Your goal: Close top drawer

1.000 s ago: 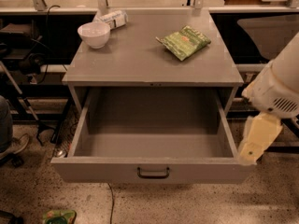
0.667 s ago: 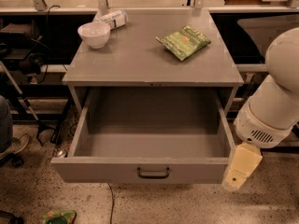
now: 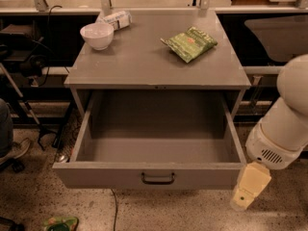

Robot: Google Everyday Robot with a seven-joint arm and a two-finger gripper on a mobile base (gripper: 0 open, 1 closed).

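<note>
The top drawer [image 3: 154, 174] is a wide grey metal drawer pulled fully out of the cabinet, and its inside is bare. A small dark loop handle [image 3: 158, 178] sits at the centre of its flat front. My gripper [image 3: 243, 200] is a cream-coloured piece hanging below my white arm [image 3: 284, 124]. It is low, just right of and in front of the drawer's front right corner, not touching the front. The lower drawers are hidden under the open one.
On the cabinet top [image 3: 144, 66] stand a white bowl [image 3: 96, 35], a white packet [image 3: 115, 19] behind it and a green snack bag [image 3: 189, 43]. Speckled floor lies in front. A green object [image 3: 60, 223] lies on the floor at the lower left.
My arm and gripper have moved down and toward the drawer's front right corner. The drawer has stayed open in the same place.
</note>
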